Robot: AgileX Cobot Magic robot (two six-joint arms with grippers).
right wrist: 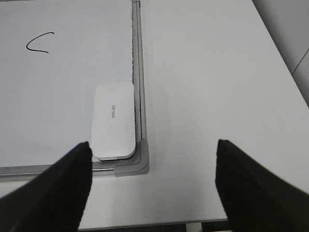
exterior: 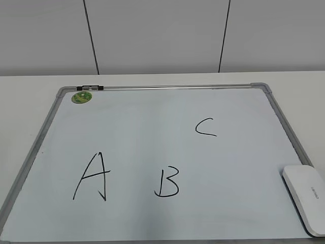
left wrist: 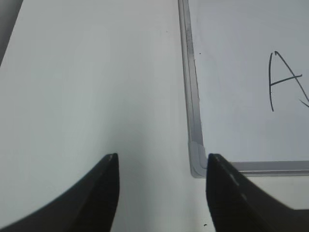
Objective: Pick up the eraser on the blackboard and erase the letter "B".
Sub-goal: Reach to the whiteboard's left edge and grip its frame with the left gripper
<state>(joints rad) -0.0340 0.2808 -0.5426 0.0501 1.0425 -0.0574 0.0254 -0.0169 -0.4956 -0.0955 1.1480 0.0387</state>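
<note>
The blackboard [exterior: 167,107] is a white board with a grey frame, lying flat on the table. The black letter "B" [exterior: 167,182] is drawn near its front middle, between "A" [exterior: 92,177] and "C" [exterior: 205,127]. The white eraser [exterior: 306,197] lies in the board's front right corner; it also shows in the right wrist view [right wrist: 114,121]. My right gripper [right wrist: 153,166] is open and empty, above the table just off that corner. My left gripper [left wrist: 161,166] is open and empty, above the board's front left corner [left wrist: 197,157]. Neither gripper shows in the exterior view.
A small round green magnet [exterior: 81,96] sits at the board's back left corner. White table [exterior: 294,81] surrounds the board. The table's front edge [right wrist: 159,224] is close below my right gripper. A grey panelled wall stands behind.
</note>
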